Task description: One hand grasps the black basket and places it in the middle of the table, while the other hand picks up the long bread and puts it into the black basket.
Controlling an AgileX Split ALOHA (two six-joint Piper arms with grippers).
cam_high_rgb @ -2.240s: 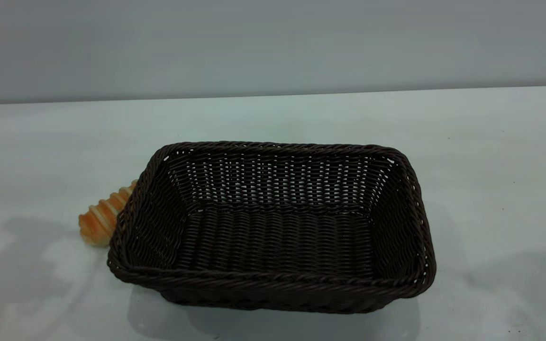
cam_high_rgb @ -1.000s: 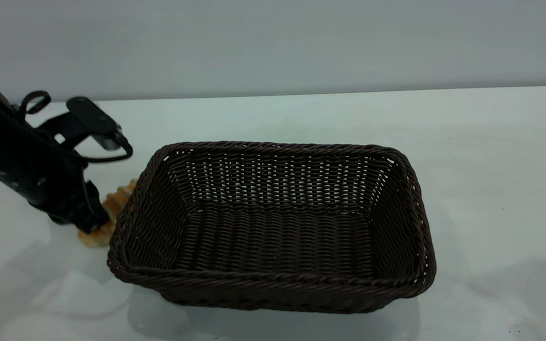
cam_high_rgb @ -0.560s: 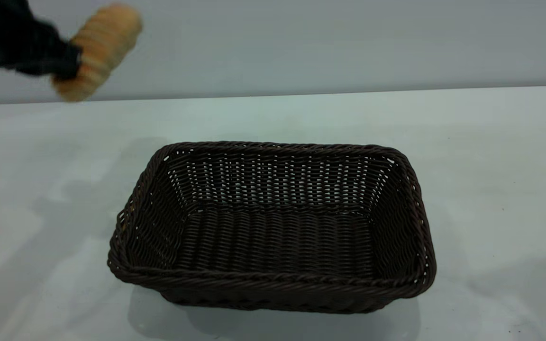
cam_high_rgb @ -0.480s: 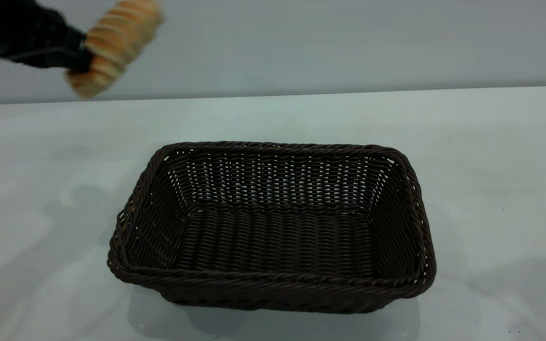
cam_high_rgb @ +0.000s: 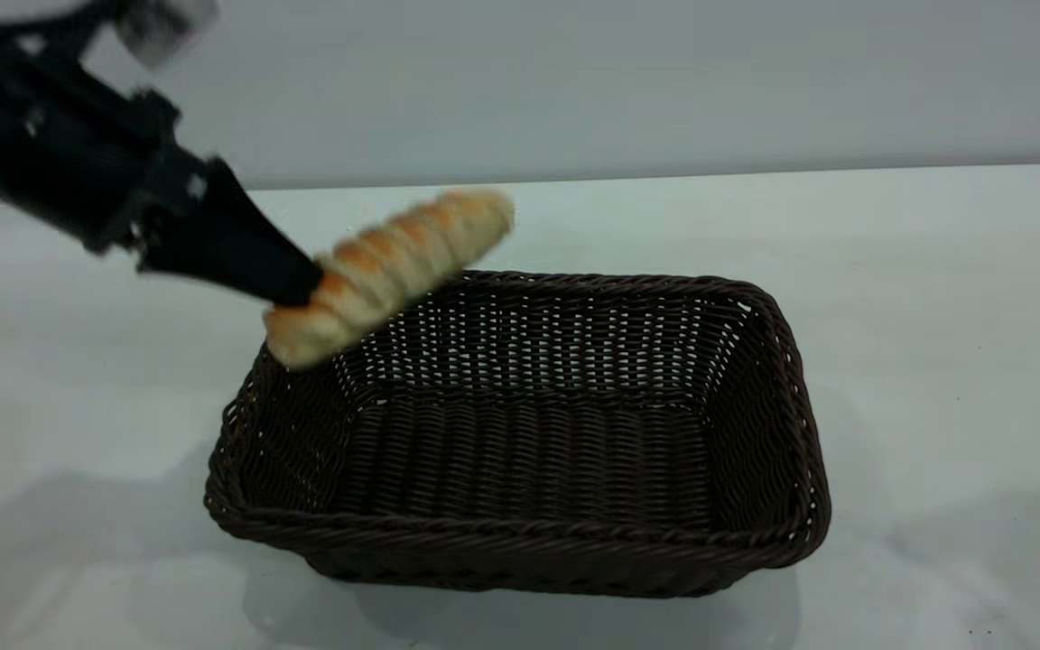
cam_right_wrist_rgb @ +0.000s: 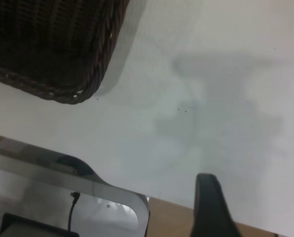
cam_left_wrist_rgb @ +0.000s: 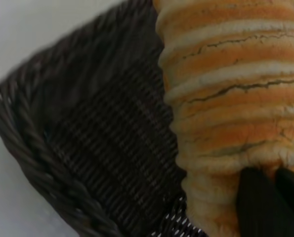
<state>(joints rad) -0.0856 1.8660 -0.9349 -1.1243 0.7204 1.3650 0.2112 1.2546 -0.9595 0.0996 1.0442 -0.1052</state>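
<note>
The black basket [cam_high_rgb: 520, 534] stands on the white table [cam_high_rgb: 935, 316], near the middle. My left gripper [cam_high_rgb: 299, 284] is shut on the long bread [cam_high_rgb: 389, 271] near one end and holds it tilted in the air above the basket's far left corner. In the left wrist view the bread [cam_left_wrist_rgb: 231, 98] fills the right side, with the dark fingers [cam_left_wrist_rgb: 263, 205] clamped on it and the basket [cam_left_wrist_rgb: 87, 148] below. My right gripper [cam_right_wrist_rgb: 211, 200] is out of the exterior view; it hangs above bare table beside a corner of the basket [cam_right_wrist_rgb: 53, 49].
A grey wall runs behind the table. In the right wrist view the table's edge shows, with a metal frame [cam_right_wrist_rgb: 63, 182] and a cable beyond it. Bare tabletop lies on all sides of the basket.
The left gripper closed on the bread lying by the basket's left side, lifted it high, then came down and to the right over the basket's far left corner. The basket has not moved.
</note>
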